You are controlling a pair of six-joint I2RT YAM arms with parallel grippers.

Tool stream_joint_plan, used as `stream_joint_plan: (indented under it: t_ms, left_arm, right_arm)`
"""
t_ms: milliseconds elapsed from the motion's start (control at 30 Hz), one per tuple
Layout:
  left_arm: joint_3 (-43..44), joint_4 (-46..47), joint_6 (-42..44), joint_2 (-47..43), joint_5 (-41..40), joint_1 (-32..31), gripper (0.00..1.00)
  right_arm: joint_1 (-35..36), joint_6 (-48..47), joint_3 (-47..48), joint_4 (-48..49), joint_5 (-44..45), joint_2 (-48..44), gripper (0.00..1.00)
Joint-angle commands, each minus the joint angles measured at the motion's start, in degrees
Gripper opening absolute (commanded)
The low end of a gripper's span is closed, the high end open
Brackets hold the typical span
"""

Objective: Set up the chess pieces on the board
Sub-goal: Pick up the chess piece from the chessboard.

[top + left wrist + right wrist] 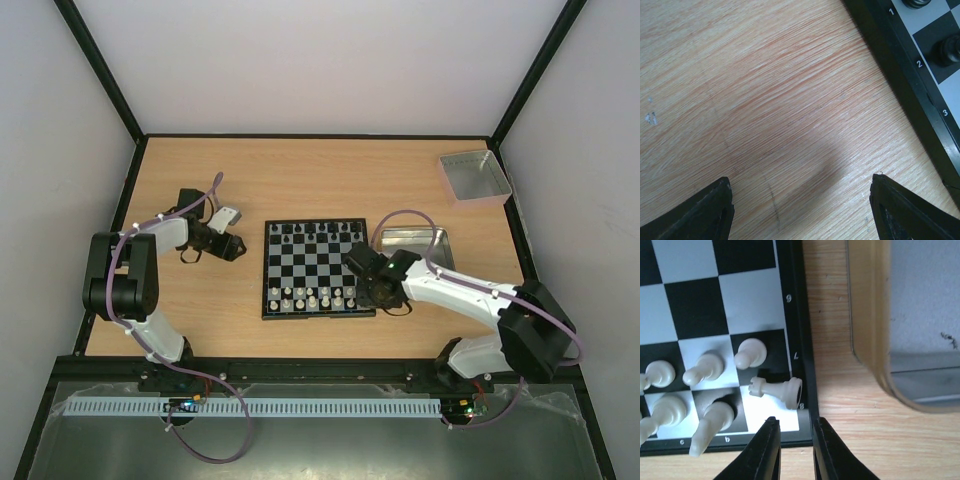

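The board (pixel 315 268) lies mid-table, with black chess pieces (pixel 316 234) on its far rows and white ones (pixel 314 297) on its near rows. My right gripper (pixel 364 287) is at the board's near right corner. In the right wrist view its fingers (pixel 767 440) stand a narrow gap apart with nothing between them, just short of a white rook (pixel 775 388) lying on its side on the corner square (pixel 780 415). White pawns (pixel 751 352) stand upright beside it. My left gripper (pixel 232 246) is wide open and empty (pixel 800 200) over bare table, left of the board's rim (pixel 900 75).
A grey metal tray (pixel 432 243) lies right beside the board, its rim (pixel 875 340) close to my right gripper. A tan-rimmed tray (pixel 473 177) stands at the far right. Black pieces (pixel 950 50) stand on the board's edge squares nearest my left gripper.
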Motion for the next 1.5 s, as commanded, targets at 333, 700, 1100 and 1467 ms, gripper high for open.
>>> stream_joint_plan:
  t_ms: [333,700,1100,1467]
  left_arm:
    - [-2.4,-6.38,-1.04,3.94,-2.1,-0.11,0.75]
    - [-2.32,-6.55,-0.89,4.3,-1.93,-0.11,0.75]
    - [-2.17,-6.65,-0.78,4.38,-1.76,-0.02,0.75]
    - [-2.23,-6.74,-0.78,4.43,-1.72,0.07,0.75]
  right_arm:
    - [-4.54,-5.14,0.39,3.16,0.68,3.76,0.18]
    - [-6.48,-6.71,2.76,3.51,0.95,5.66,0.17]
    - [-6.87,-6.88,5.37,2.25,0.92,5.8,0.18]
    - [-7.19,-7.43,5.49,3.42,0.6,7.67,0.17]
